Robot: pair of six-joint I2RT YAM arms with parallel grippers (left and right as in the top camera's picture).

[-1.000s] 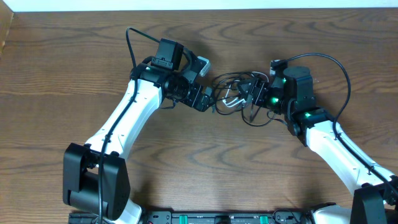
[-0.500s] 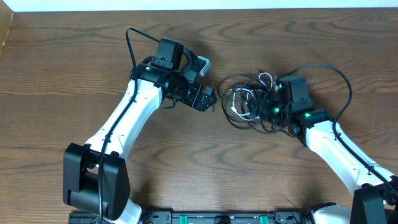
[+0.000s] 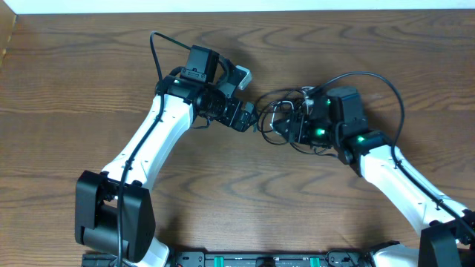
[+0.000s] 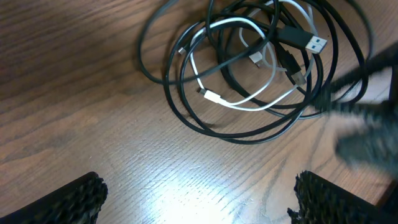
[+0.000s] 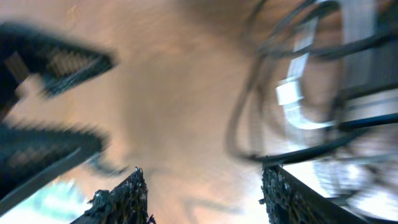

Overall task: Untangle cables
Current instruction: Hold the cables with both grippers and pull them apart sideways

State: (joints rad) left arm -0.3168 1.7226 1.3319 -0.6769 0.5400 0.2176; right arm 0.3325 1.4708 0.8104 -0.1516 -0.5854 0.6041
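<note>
Tangled cables [image 4: 261, 62] lie upper centre. Your left fingers [image 4: 68, 199] gape empty; right fingers [image 5: 121, 199] seem spread, though blurred. Pinch a single cable, draw apart slowly.

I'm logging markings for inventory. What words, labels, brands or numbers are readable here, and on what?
No text is readable in any view.
The tangled thin black and white cables and the black plug with a silver metal end show no print.
The brown wooden table carries no lettering.
The right wrist view is too blurred to read.
</note>
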